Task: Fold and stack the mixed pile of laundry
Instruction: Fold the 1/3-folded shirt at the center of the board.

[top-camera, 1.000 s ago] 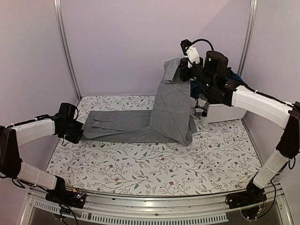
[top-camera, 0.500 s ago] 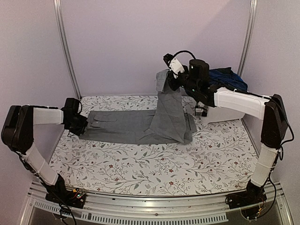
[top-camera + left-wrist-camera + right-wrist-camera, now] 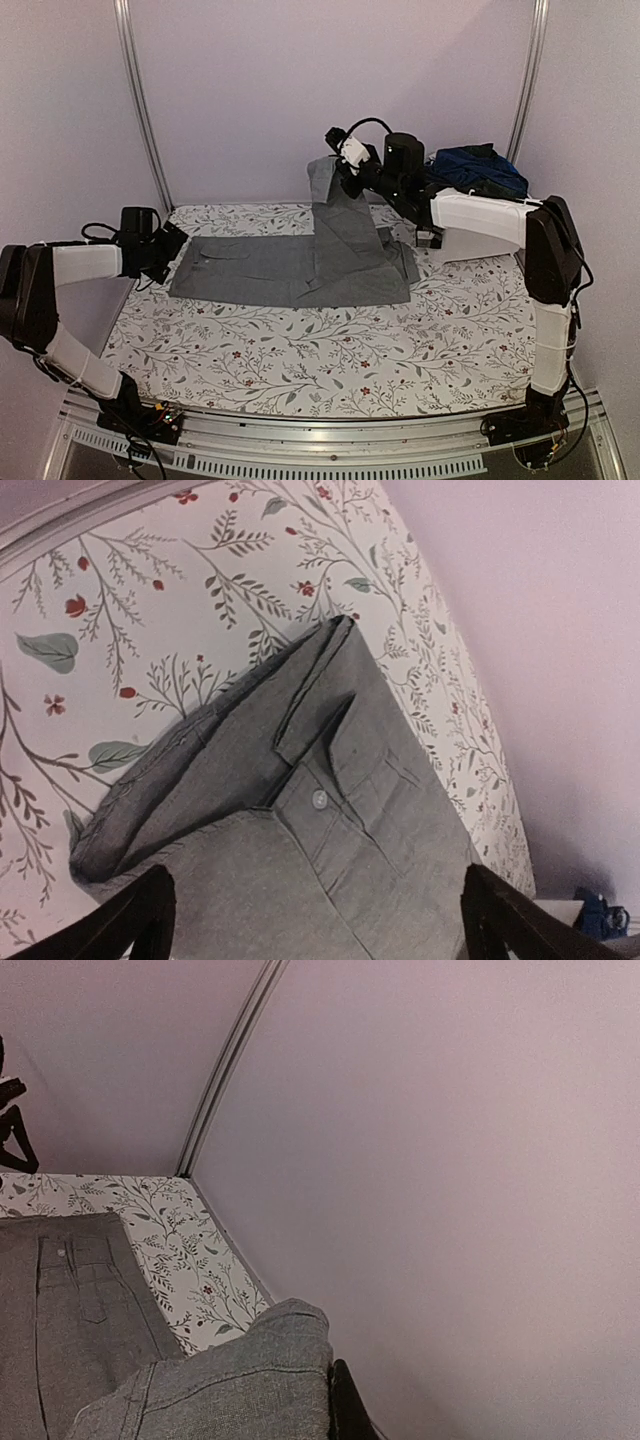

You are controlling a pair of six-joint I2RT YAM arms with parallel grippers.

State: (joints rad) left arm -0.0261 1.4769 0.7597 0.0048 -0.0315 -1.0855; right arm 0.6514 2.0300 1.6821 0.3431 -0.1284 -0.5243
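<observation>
Top view: grey garment spread across floral worktop, one end held aloft, right tool clamped on it. Left tool spread apart at garment's other end.
Left wrist: button between parted fingers.
Right wrist: bunched grey cloth pinched tight.

The top view looks down and forward from high at the near side, taking in the whole floral-patterned table cloth and the pale lilac back wall. The left wrist view sits close and low at the waistband end of the grey cloth garment, facing right along it. The right wrist view, raised by that wall, looks left onto the same waistband end.
</observation>
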